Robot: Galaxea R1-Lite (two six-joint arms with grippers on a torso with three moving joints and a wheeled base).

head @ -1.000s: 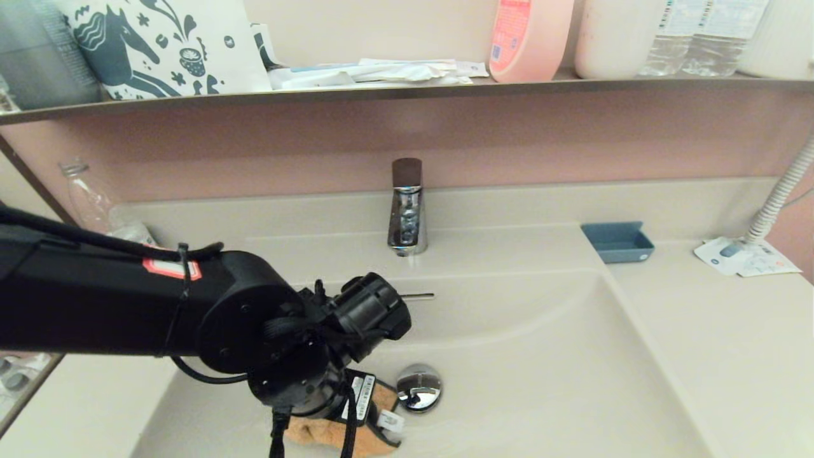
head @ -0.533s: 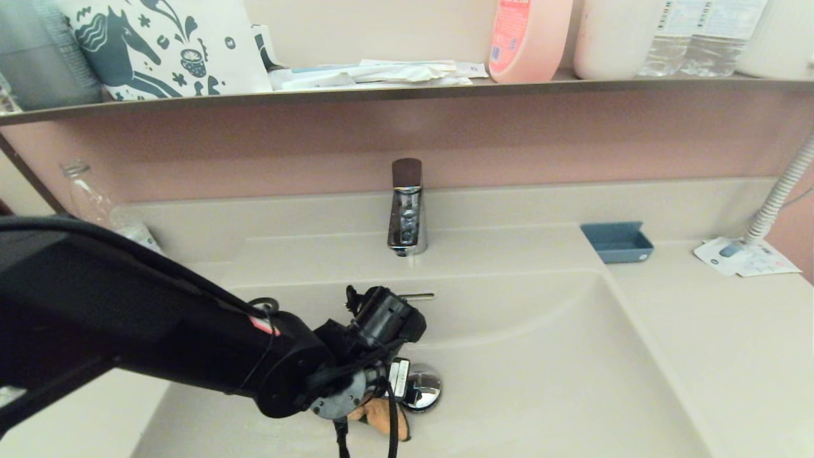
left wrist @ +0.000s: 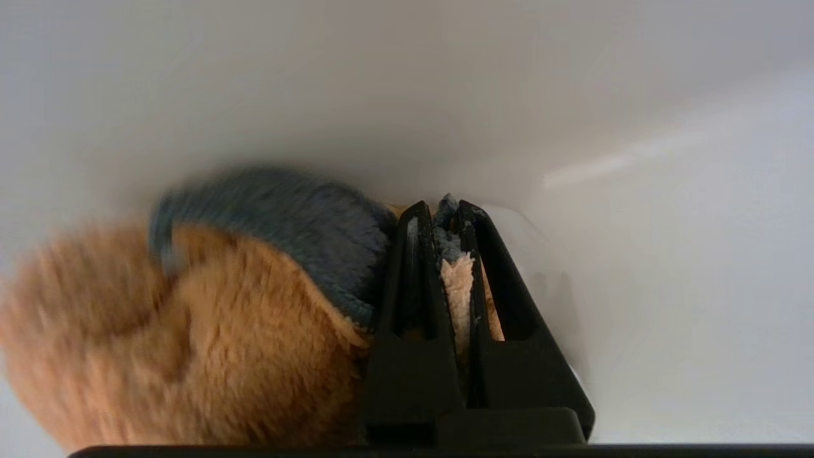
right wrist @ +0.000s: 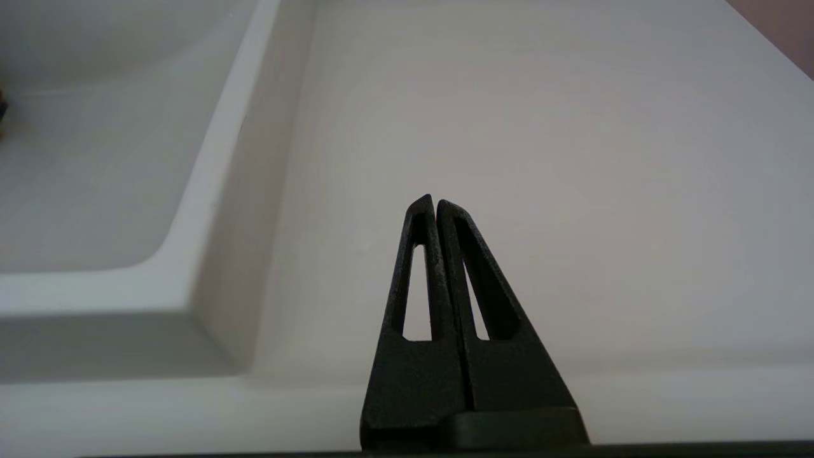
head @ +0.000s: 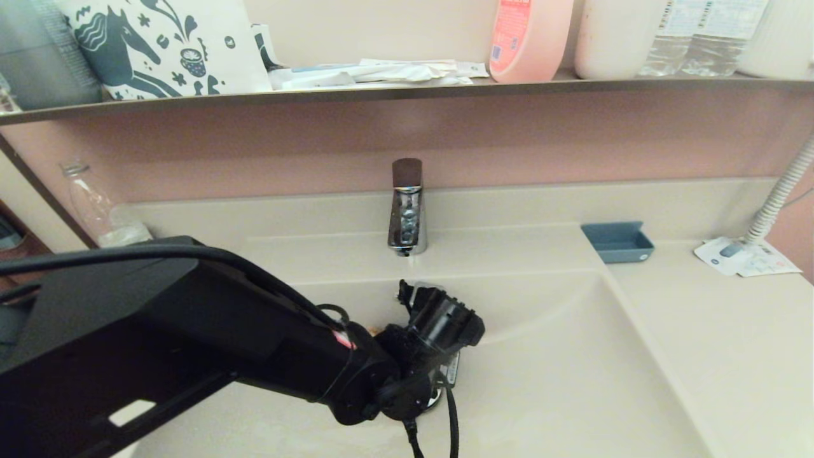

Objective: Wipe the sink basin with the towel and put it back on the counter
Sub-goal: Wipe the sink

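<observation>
The beige sink basin (head: 572, 356) fills the middle of the head view. My left arm (head: 254, 343) reaches into it, and its wrist (head: 439, 327) is over the drain, near the curved back wall. In that view the arm hides the drain plug, the overflow slot and nearly all of the towel. In the left wrist view my left gripper (left wrist: 445, 213) is shut on a fold of the orange-tan fluffy towel (left wrist: 178, 337), which bunches beside the fingers against the basin wall (left wrist: 445, 95). My right gripper (right wrist: 434, 202) is shut and empty, parked over the counter (right wrist: 540, 159) beside the basin's rim (right wrist: 210, 191).
A chrome faucet (head: 407, 207) stands behind the basin. A blue soap dish (head: 618, 242), a paper packet (head: 744, 256) and a white hose (head: 779, 194) are at the back right. A clear bottle (head: 95, 210) stands at the back left. The shelf (head: 407, 90) above carries bottles.
My left arm has swept the towel from the basin's front, left of the drain, back and to the right towards the back wall. It now covers the drain plug and the overflow slot.
</observation>
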